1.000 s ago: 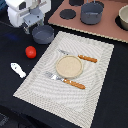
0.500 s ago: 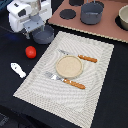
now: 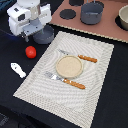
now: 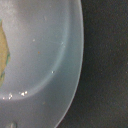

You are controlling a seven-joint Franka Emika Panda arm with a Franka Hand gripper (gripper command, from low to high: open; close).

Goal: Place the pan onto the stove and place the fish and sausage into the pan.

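The gripper (image 3: 36,36) hangs low over the pan (image 3: 45,35), which sits on the dark table (image 3: 115,85) just off the placemat's (image 3: 95,70) far corner on the exterior view's left, not on the stove (image 3: 107,27). The fingers are wide apart. The wrist view shows the pan's pale grey-blue wall (image 4: 55,55) up close, with a yellowish item inside the pan on the left and the dark table on the right. The sausage (image 3: 31,51) lies near the pan; the fish (image 3: 18,69) lies beyond it, both on the table. A grey pot (image 3: 91,13) stands on the stove. On the placemat, a tan plate (image 3: 69,66) rests between orange-handled cutlery (image 3: 75,84).
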